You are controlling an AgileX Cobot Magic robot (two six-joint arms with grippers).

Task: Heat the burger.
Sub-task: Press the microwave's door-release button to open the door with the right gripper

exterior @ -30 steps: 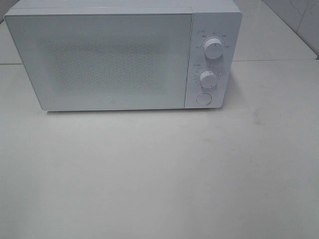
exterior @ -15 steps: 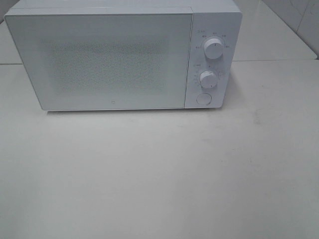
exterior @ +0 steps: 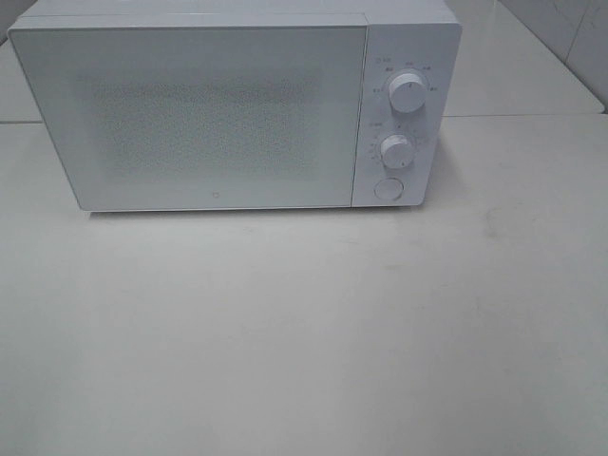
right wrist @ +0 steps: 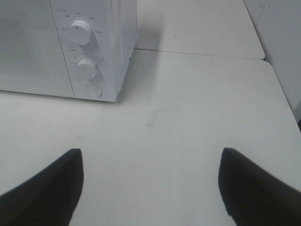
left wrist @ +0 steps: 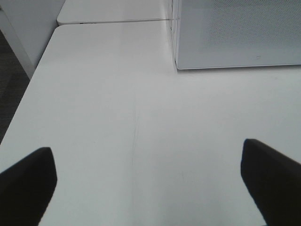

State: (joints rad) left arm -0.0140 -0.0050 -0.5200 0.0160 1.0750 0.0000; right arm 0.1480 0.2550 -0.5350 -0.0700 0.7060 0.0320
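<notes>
Nothing moves: left gripper and right gripper hang spread, empty. Microwave is shut, burger unseen; next likely needs its door opened.

The microwave is white. Its door has tiny grey dots. The knobs at 3 o'clock from the door are white too. The table is cream-white.

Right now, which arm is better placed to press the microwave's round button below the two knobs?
Probably right: its fingers, open, face the button; the left fingers face only the door.
</notes>
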